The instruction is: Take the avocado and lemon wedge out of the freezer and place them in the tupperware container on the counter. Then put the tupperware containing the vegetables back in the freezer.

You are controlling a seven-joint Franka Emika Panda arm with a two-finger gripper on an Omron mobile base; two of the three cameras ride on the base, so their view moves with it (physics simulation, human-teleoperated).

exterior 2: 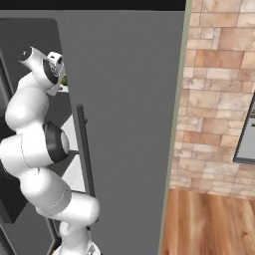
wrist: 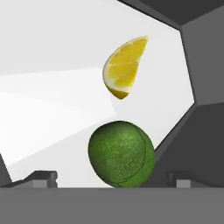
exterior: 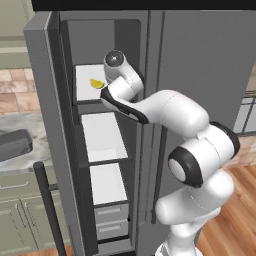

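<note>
Presently: gripper (wrist: 112,179) wide open, nothing held, fingertips (wrist: 43,177) just short of avocado (wrist: 121,154), reached into top shelf of freezer (exterior: 107,135). Avocado on white shelf, just ahead of the jaws. Lemon wedge (wrist: 124,66) just beyond avocado, apart from it, same shelf. Container (exterior: 14,144) on counter (exterior: 20,122), left of open door.
</note>
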